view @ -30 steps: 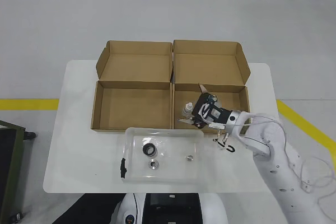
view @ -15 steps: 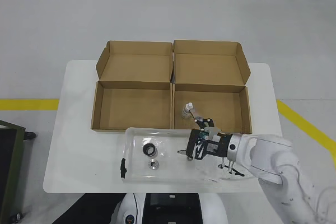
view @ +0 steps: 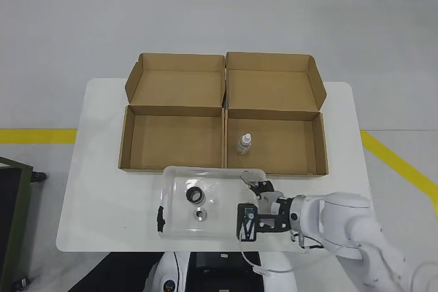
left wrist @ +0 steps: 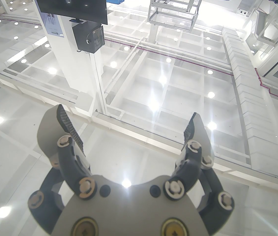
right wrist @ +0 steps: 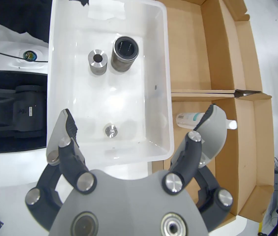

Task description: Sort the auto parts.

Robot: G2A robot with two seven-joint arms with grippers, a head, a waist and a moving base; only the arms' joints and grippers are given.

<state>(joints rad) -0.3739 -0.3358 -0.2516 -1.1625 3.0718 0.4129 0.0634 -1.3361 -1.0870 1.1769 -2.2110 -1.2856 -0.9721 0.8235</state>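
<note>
Your right gripper (right wrist: 139, 112) hangs over the right end of the bin (right wrist: 167, 62), fingers spread wide, gripping nothing and touching nothing. The arm comes in from the bin's right, with the wrist turned down over it. In the right wrist view, a small metal part (right wrist: 111, 130) lies on the bin floor between the two fingers; from above, the wrist covers that spot. A bush (right wrist: 97, 62) and a bearing (right wrist: 124, 53) stand just beside each other toward the bin's left end. A bottle (view: 244, 142) sits in the box (view: 285, 150) behind the bin. Your left gripper (left wrist: 127, 114) points at the ceiling (left wrist: 168, 79), fingers equally wide, empty.
</note>
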